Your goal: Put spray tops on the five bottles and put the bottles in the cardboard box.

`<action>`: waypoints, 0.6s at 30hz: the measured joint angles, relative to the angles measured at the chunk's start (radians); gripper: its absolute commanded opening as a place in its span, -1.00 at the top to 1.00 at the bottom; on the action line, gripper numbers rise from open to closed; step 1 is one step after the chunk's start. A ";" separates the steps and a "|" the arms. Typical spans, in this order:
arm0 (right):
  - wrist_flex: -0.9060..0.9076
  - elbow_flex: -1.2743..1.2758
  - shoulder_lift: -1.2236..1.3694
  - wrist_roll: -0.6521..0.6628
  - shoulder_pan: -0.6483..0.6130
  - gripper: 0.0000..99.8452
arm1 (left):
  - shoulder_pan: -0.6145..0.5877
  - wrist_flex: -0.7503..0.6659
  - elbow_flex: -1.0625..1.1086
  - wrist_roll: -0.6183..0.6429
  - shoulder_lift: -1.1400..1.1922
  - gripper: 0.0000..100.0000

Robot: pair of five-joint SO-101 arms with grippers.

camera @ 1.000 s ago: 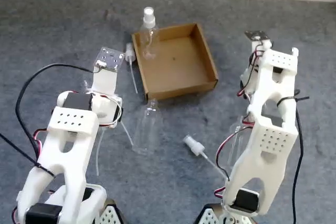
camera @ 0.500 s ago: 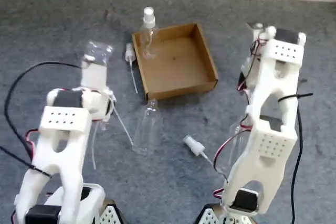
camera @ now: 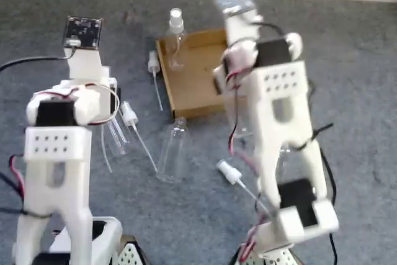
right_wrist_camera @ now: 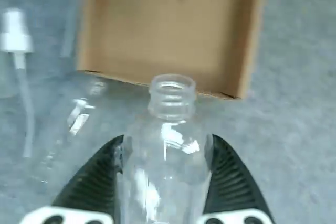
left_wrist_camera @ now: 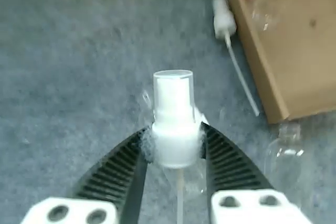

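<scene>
My left gripper (left_wrist_camera: 173,136) is shut on a white spray top (left_wrist_camera: 173,114), its tube hanging down; from above, this spray top's head is hidden by the left arm. My right gripper (right_wrist_camera: 168,148) is shut on a clear bottle (right_wrist_camera: 168,124) with an open neck, held near the cardboard box (right_wrist_camera: 168,24). The right arm (camera: 273,91) leans over the box (camera: 192,79) and hides its right half. A capped bottle (camera: 175,38) rests in the box's far left corner. Another open bottle (camera: 173,150) lies in front of the box.
A loose spray top (camera: 153,63) lies beside the box's left wall, and another spray top (camera: 228,170) lies on the grey carpet near the right arm's base. A clear bottle (camera: 115,133) lies under the left gripper. Cables trail at the left.
The right arm has swung left, over the box, with the bottle in its gripper. The left arm has risen and pulled back to the left with the spray top.
</scene>
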 measured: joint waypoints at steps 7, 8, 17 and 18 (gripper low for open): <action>-0.445 0.669 -0.422 -0.015 -0.212 0.99 | 0.000 -0.018 0.110 0.003 -0.301 0.96; -0.497 0.761 -0.473 -0.015 -0.235 0.99 | 0.000 -0.032 0.123 0.011 -0.327 0.96; -0.605 1.037 -0.715 -0.015 -0.413 0.99 | 0.000 -0.239 0.153 0.316 -0.462 0.97; -0.615 1.042 -0.724 -0.015 -0.431 0.99 | 0.000 -0.269 0.169 0.353 -0.477 0.97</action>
